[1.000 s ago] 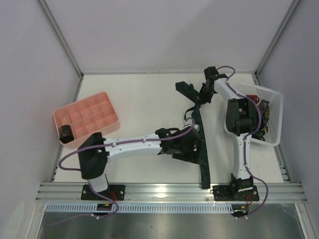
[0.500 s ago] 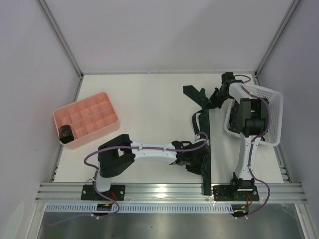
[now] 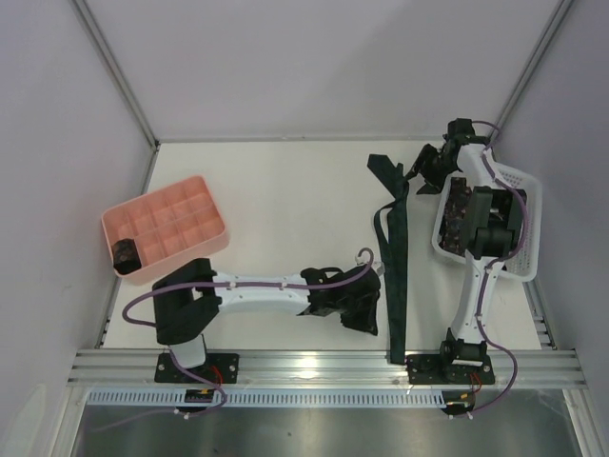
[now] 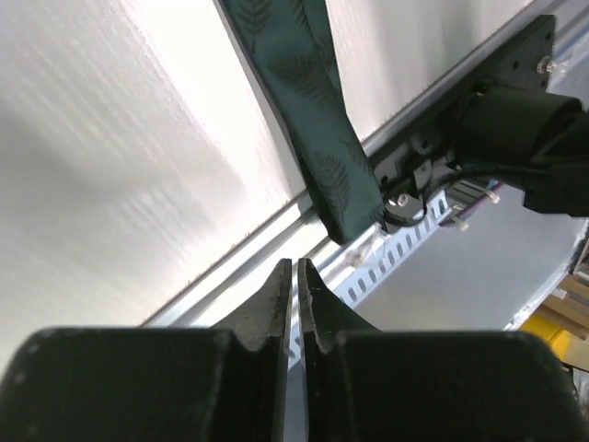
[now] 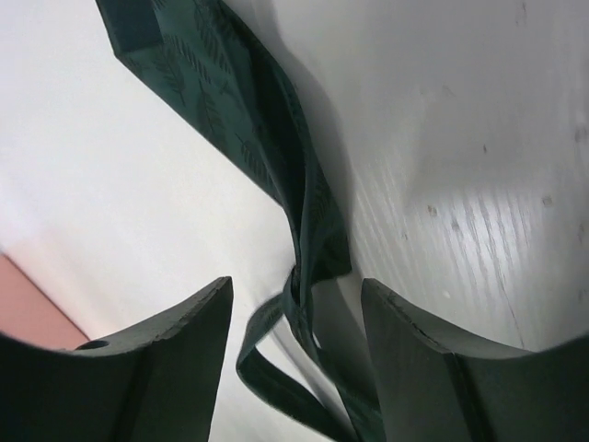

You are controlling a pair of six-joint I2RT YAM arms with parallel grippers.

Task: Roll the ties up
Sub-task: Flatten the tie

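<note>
A long dark green leaf-patterned tie (image 3: 394,276) lies on the table from the back right down to the front rail, with a loose loop (image 3: 381,221) on its left side. My left gripper (image 3: 369,322) is just left of the tie's lower part, shut with nothing between its fingers (image 4: 294,265); the tie's folded end (image 4: 342,189) rests on the rail ahead of it. My right gripper (image 3: 424,168) stands open just right of the tie's far end; in the right wrist view the tie (image 5: 276,175) twists between and beyond its spread jaws (image 5: 296,284). One rolled tie (image 3: 126,253) sits in the pink tray (image 3: 181,205).
The white lattice basket (image 3: 525,224) stands at the right edge, mostly behind my right arm. The right arm's base (image 4: 515,124) is bolted on the front rail (image 3: 314,364) close to the tie's near end. Walls close in the table's back and sides.
My right gripper carried the tie's far end rightward, then opened and let go. My left gripper closed on nothing and drew slightly left off the tie.
</note>
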